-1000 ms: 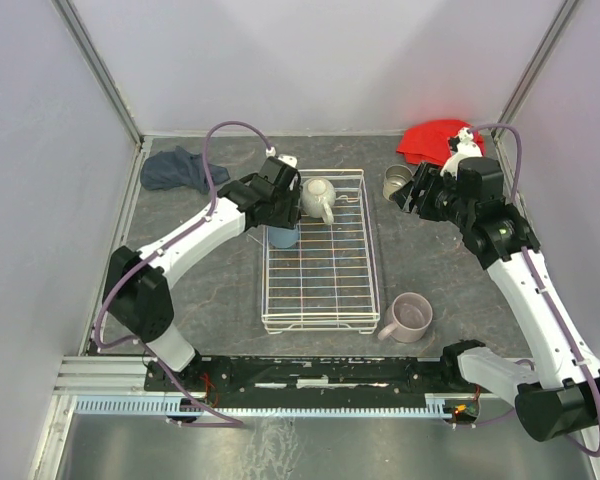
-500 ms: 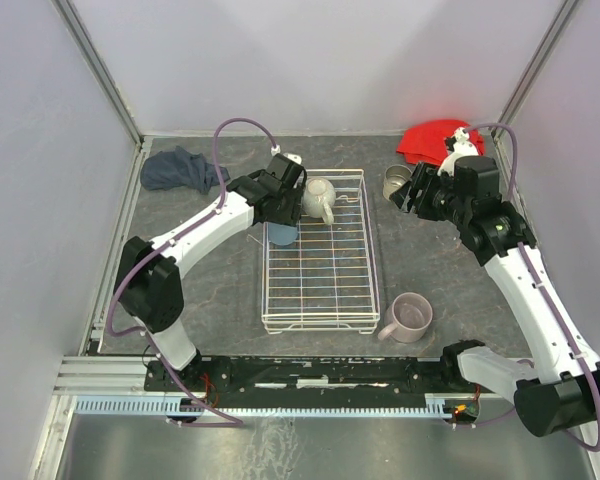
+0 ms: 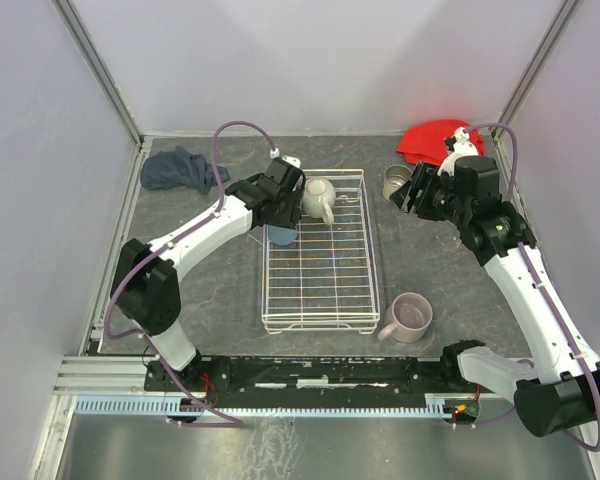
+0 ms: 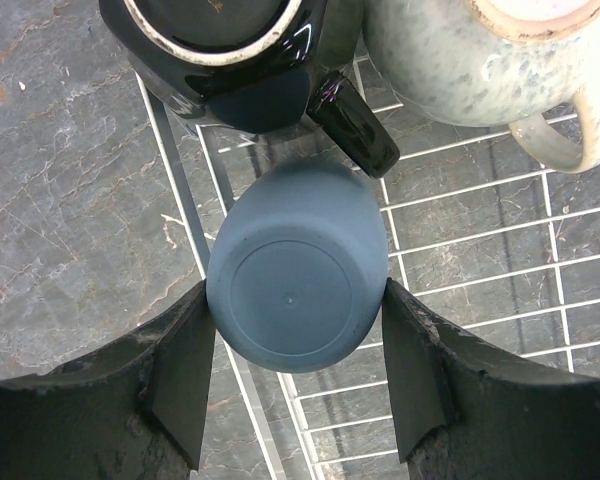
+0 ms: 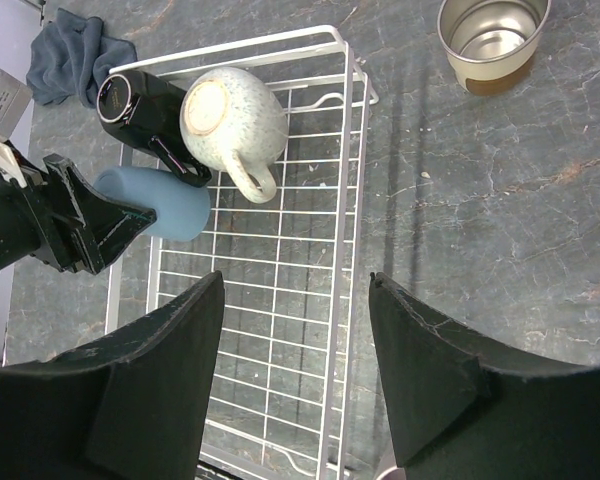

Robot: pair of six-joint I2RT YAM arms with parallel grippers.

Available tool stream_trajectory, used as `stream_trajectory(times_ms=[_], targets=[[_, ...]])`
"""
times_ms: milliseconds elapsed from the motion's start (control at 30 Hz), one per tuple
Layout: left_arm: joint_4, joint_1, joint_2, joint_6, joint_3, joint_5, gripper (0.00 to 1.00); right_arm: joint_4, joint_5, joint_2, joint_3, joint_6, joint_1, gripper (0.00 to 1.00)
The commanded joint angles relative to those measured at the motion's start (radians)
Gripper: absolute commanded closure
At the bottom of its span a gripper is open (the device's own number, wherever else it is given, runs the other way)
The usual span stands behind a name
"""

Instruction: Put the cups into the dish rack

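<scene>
The white wire dish rack [image 3: 325,290] lies mid-table; it also shows in the right wrist view [image 5: 280,330]. A cream mug [image 3: 318,197] and a black mug [image 5: 130,100] sit in its far end. My left gripper [image 4: 295,300] is shut on the blue tumbler [image 4: 295,270], which is upside down at the rack's left rail [image 3: 283,237]. My right gripper [image 5: 295,280] is open and empty, held above the table right of the rack [image 3: 420,195]. The steel tumbler [image 3: 395,182] and the mauve mug [image 3: 411,316] stand on the table. The salmon-orange tumbler is out of view.
A red cloth [image 3: 435,140] lies at the far right corner and a dark blue cloth [image 3: 180,168] at the far left. White walls enclose the table on three sides.
My left arm has shifted slightly toward the far right; the blue tumbler stays at the rack's left rail. The right arm has barely moved.
</scene>
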State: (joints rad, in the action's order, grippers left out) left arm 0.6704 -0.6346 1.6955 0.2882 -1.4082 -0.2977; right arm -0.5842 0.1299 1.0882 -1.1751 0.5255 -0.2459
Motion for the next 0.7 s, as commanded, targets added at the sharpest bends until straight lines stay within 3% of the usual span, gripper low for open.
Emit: stream_trajectory(times_ms=[0, 100, 233, 467, 667], targets=[[-0.023, 0.001, -0.047, 0.002, 0.021, -0.017, 0.46, 0.015, -0.012, -0.013, -0.017, -0.018, 0.004, 0.32], [-0.025, 0.001, -0.06, 0.004, 0.023, -0.02, 0.37, 0.009, -0.015, -0.007, -0.021, -0.02, 0.003, 0.3], [-0.023, 0.0, -0.072, 0.006, 0.022, -0.014, 0.18, 0.002, -0.017, 0.004, -0.03, -0.024, 0.004, 0.27], [-0.022, 0.001, -0.104, 0.01, 0.018, -0.011, 0.13, -0.005, -0.039, 0.069, -0.073, -0.038, 0.004, 0.27], [0.033, 0.0, -0.153, 0.022, -0.048, -0.015, 0.12, 0.006, -0.087, 0.239, -0.176, -0.093, 0.004, 0.29]])
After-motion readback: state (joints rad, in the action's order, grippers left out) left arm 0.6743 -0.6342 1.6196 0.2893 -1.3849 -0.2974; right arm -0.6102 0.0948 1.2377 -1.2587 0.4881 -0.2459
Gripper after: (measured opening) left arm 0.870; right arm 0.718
